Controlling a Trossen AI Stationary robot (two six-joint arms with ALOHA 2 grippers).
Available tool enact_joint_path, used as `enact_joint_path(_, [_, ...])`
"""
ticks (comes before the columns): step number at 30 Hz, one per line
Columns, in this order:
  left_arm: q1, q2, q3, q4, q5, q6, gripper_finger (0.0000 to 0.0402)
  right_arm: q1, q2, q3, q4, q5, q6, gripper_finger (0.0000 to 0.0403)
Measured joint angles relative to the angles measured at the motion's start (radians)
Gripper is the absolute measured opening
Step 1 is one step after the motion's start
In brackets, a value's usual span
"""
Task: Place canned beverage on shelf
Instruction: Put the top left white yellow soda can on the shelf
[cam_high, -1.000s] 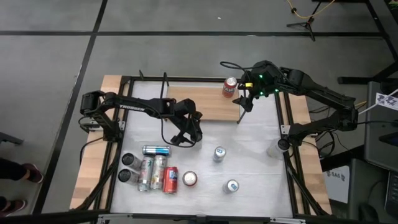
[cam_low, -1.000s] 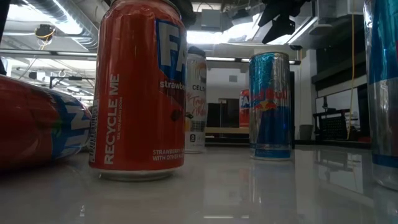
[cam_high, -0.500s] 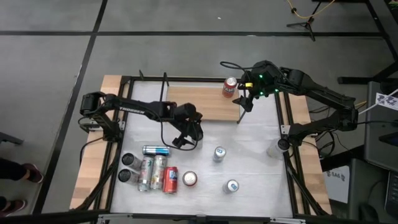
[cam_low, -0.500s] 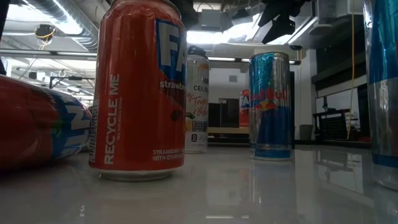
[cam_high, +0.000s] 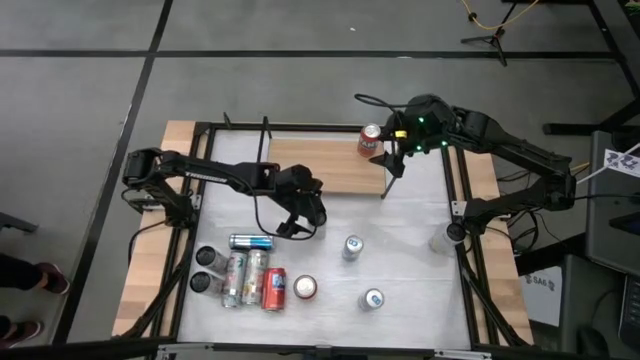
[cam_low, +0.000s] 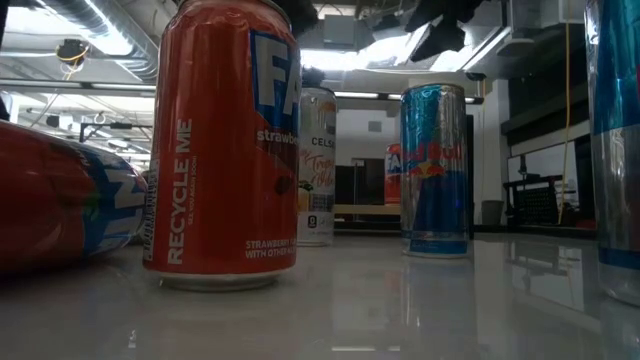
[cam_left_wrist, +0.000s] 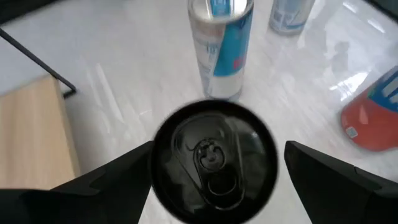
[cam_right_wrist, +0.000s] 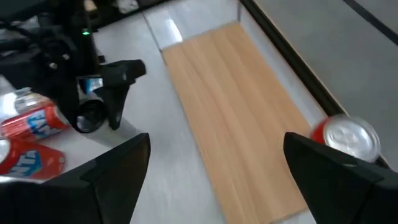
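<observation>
White glossy tabletop (cam_high: 400, 260) carries scattered cans and the light-wood shelf (cam_high: 320, 165); grey floor around; both grippers (cam_high: 300, 222) (cam_high: 392, 158) spread, holding nothing.

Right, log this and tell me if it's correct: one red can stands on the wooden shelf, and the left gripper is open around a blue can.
One thing is wrong: the can between the left gripper's open fingers is white with a black top, not blue, as the wrist views show from above. The rest holds: in the high view one red can stands on the shelf, at its right end.
</observation>
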Motion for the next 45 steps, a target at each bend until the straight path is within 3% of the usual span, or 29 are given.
enact_joint_path(7, [0.002, -0.077, 0.0, -0.016, -0.035, -0.019, 0.0344, 0.008, 0.022, 0.001, 0.108, -0.118, -0.052, 0.0363])
enact_joint_path(14, [0.002, -0.169, 0.0, -0.054, -0.149, -0.034, 0.0344, 0.074, 0.098, 0.001, 0.235, -0.128, -0.075, 0.0363])
enact_joint_path(23, [0.002, -0.323, 0.0, -0.188, -0.277, -0.203, 0.0344, 0.177, 0.217, 0.001, 0.357, -0.165, -0.092, 0.0363])
enact_joint_path(34, [0.002, -0.446, 0.0, -0.386, -0.284, -0.393, 0.0344, 0.284, 0.332, 0.001, 0.357, -0.214, -0.352, 0.0363])
enact_joint_path(45, [0.002, -0.454, 0.0, -0.408, -0.285, -0.538, 0.0344, 0.306, 0.419, 0.001, 0.435, -0.222, -0.52, 0.0363])
